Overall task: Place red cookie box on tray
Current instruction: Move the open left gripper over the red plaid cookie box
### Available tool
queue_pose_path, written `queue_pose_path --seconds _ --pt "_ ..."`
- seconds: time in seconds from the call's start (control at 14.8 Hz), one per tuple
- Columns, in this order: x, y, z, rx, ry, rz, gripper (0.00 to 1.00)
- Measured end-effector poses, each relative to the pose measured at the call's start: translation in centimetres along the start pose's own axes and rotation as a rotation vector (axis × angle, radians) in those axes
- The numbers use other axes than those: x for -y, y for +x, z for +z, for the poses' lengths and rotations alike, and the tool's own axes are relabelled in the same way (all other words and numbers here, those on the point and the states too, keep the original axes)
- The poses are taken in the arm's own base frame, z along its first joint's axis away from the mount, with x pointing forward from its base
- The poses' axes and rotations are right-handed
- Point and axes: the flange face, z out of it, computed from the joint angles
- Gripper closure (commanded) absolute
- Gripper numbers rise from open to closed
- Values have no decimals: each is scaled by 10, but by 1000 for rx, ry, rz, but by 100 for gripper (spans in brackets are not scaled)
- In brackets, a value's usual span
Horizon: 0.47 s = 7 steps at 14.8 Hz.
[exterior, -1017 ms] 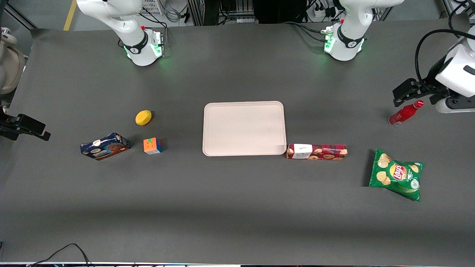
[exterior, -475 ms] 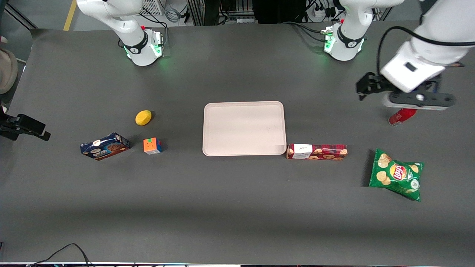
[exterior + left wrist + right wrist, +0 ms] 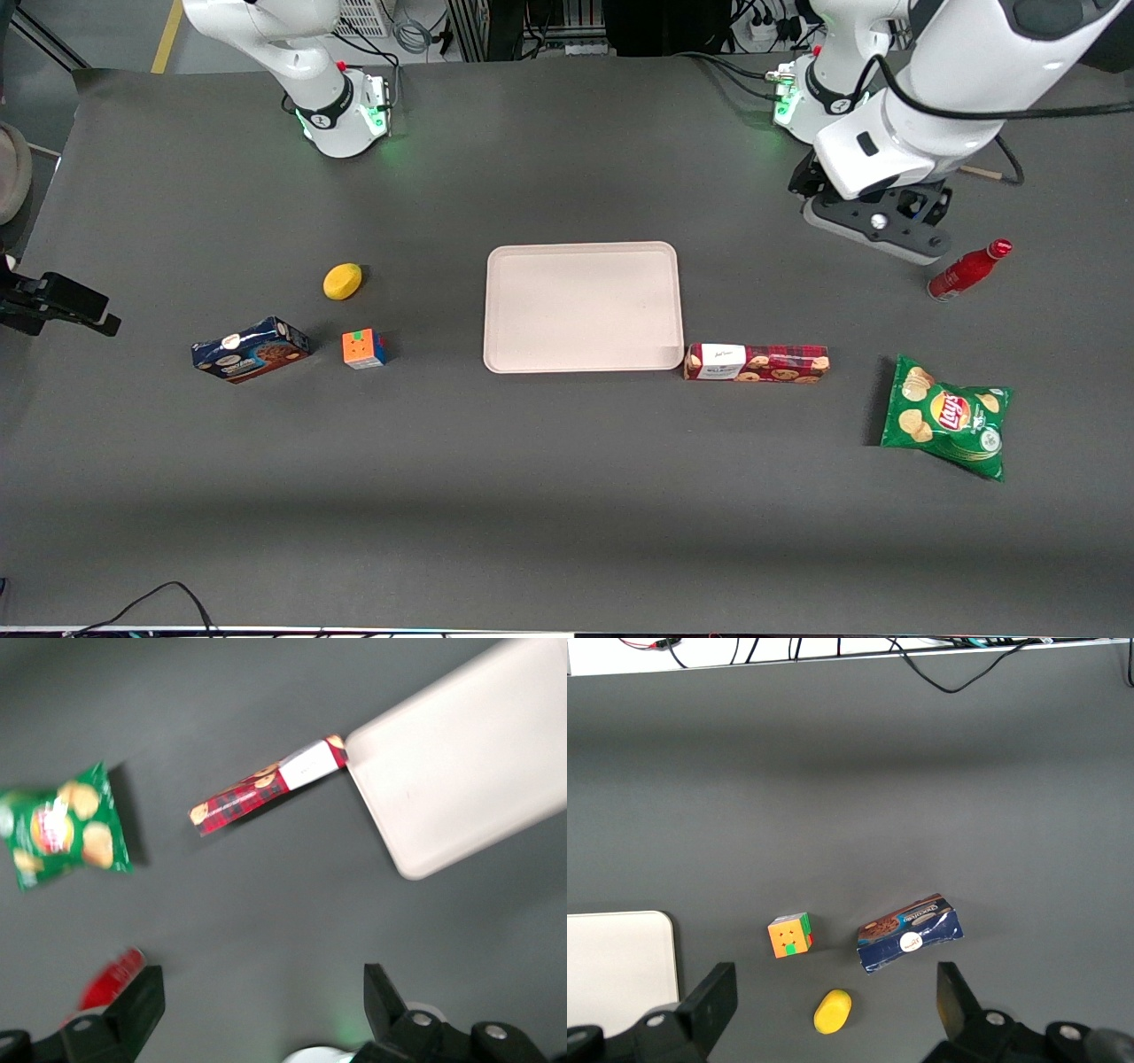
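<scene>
The red cookie box lies flat on the dark table, its white-label end almost touching the near corner of the tray. The pale pinkish tray holds nothing. My left gripper hovers high over the table, farther from the front camera than the box and well apart from it. In the left wrist view the gripper is open with only bare table between its fingers, and the red cookie box and a corner of the tray show ahead of it.
A green chips bag and a standing red bottle sit toward the working arm's end. A blue cookie box, a colour cube and a yellow lemon lie toward the parked arm's end.
My left arm has swung in from the table's end toward the middle, passing over the red bottle, which shows again. Nothing on the table has moved.
</scene>
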Motion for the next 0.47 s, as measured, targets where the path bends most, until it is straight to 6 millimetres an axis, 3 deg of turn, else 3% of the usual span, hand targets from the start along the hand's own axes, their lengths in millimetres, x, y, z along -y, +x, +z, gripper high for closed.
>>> queue_pose_path --seconds 0.27,0.47 --pt "19 13 22 31 -1 431 0" --pt "21 26 40 12 12 675 0"
